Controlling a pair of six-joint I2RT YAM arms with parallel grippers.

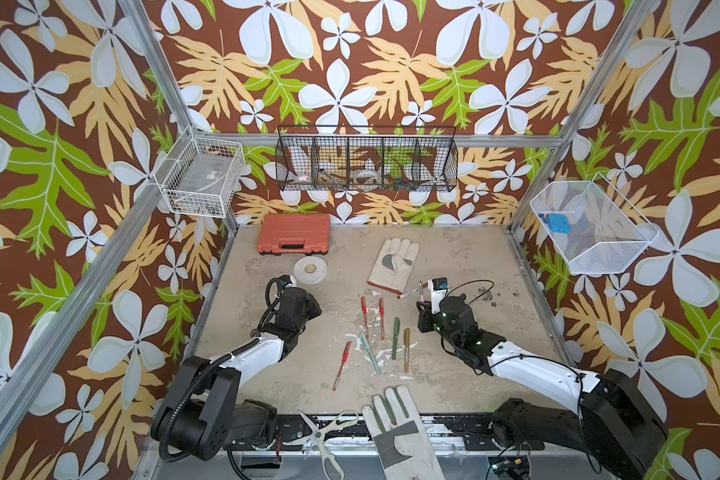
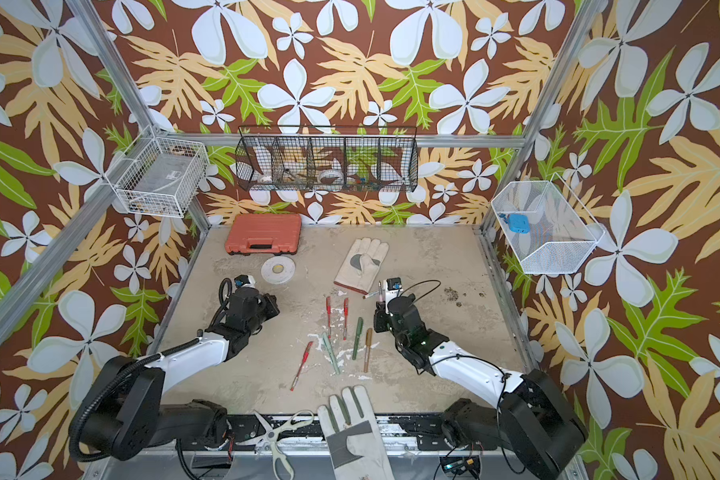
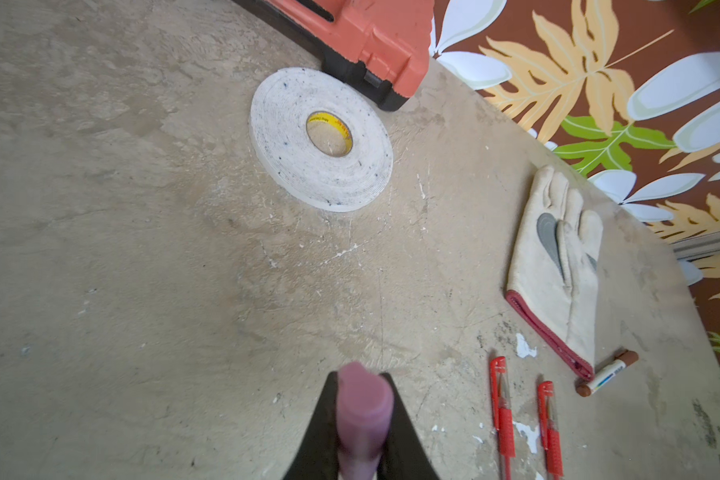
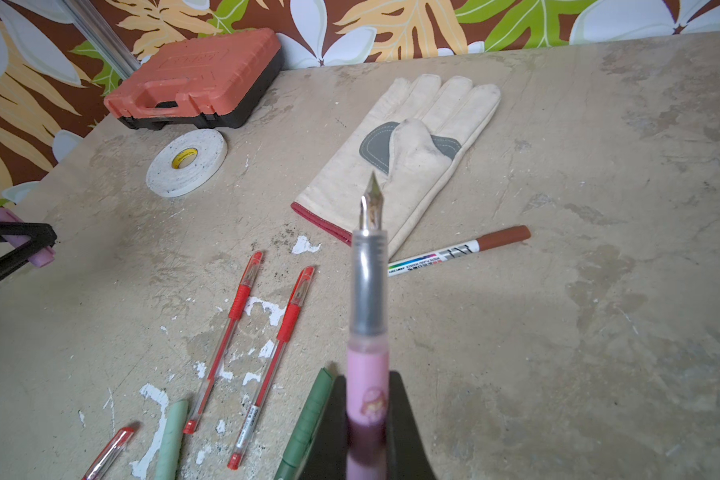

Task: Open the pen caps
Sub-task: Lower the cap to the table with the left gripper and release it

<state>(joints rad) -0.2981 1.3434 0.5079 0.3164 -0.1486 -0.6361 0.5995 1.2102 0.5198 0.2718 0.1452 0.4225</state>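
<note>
**Pink cap off, held apart from its pen**

We see the left gripper (image 3: pixel 359 376) clamped on the pink cap (image 3: pixel 364 415) over the left of the table (image 1: pixel 474 257). The right gripper (image 4: pixel 368 376) is closed around the pink pen (image 4: pixel 368 291), nib bare, well right of the cap. Between the arms lie three red pens (image 1: pixel 364 309), a mint pen (image 1: pixel 370 353), a dark green pen (image 1: pixel 395 338) and a gold pen (image 1: pixel 407 350). The white marker (image 1: pixel 408 293) touches the far glove (image 1: pixel 393 264).
</note>
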